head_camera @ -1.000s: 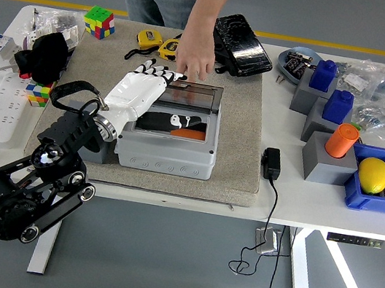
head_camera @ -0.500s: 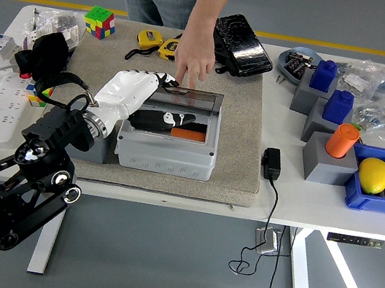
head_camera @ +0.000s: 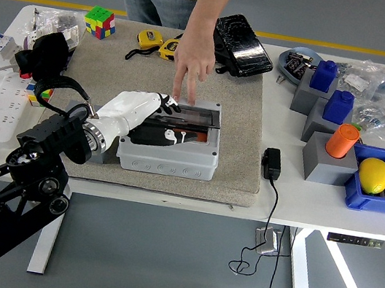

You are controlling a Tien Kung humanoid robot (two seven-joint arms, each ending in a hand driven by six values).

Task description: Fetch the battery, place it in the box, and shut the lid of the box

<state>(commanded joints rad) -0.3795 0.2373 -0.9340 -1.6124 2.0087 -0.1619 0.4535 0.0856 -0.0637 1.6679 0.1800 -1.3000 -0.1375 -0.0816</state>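
Black jointed left arm (head_camera: 16,181) with looping cable, silver wrist ring and white-shelled hand (head_camera: 135,109).

The robot's left hand (head_camera: 143,106) has drawn back toward the lower left of the frame and now lies lower, over the left part of the grey box (head_camera: 170,144). The clear lid (head_camera: 196,115) has tipped partway down. The person's hand (head_camera: 193,59) has followed, fingertips now on the lid's far edge.
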